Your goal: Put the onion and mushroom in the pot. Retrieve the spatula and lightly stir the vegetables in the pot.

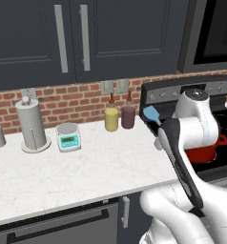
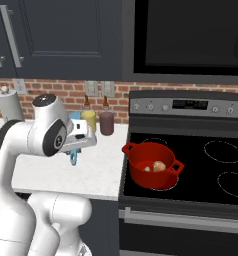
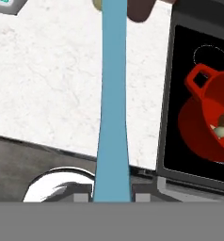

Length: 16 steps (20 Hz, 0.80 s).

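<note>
— How is the gripper [image 2: 76, 145] set, and what is carried in it?

— It is closed on the spatula [image 3: 113, 108]. In the hand view the light-blue strip runs straight up from between the finger tips. In the left base view the blade [image 1: 151, 114] is seen beside the arm, raised above the right end of the worktop [image 1: 63, 167], near the stove's left edge.

— Where are the vegetables to be found?

— Both are seen inside the pot [image 2: 152, 165], which stands on the stove's front left burner. The onion [image 2: 159, 166] lies at the bottom, and the mushroom [image 2: 147, 169] is just beside it, touching or nearly so.

— So which step is judged to be in hand?

— The loading looks finished and the spatula has been retrieved. The carry toward the pot is judged to be under way, with the stirring not yet begun.

— What is called for next?

— The spatula has to be brought right, over the pot's rim, tipped so that the blade points down, and lowered between the walls. A light sweep is needed, so that the vegetables are not flung out and the pot is not pushed along the burner.
</note>
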{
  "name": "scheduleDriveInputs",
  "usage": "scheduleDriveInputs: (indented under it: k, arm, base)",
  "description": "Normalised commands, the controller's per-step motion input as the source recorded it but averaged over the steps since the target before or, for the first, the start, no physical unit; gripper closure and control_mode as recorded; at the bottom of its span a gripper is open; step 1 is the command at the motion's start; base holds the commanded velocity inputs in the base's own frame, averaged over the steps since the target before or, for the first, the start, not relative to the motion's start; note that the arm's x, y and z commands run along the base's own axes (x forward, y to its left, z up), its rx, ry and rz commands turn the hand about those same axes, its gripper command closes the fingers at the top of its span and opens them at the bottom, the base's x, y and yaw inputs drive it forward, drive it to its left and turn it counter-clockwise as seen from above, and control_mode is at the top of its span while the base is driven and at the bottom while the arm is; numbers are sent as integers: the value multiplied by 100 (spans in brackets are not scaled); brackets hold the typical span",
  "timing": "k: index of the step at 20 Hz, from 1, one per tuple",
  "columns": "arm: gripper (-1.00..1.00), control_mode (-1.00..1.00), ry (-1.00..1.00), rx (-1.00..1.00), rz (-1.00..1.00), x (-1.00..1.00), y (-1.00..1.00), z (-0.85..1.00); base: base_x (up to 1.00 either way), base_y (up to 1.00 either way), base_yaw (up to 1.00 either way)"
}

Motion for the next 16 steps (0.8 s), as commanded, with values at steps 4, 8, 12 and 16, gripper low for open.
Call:
scheduleDriveInputs:
  k: [4, 8, 12, 16]
  arm:
    - [100, -100, 1, -31, -14, 6, -69, 9]
    - [100, -100, 2, -24, -12, 18, -68, 0]
    - [100, -100, 0, -13, -1, 1, -49, -3]
    - [100, -100, 0, -13, -4, 8, -70, -3]
  base:
    - [0, 0, 0]
    - [0, 0, 0]
    - [0, 0, 0]
    - [0, 0, 0]
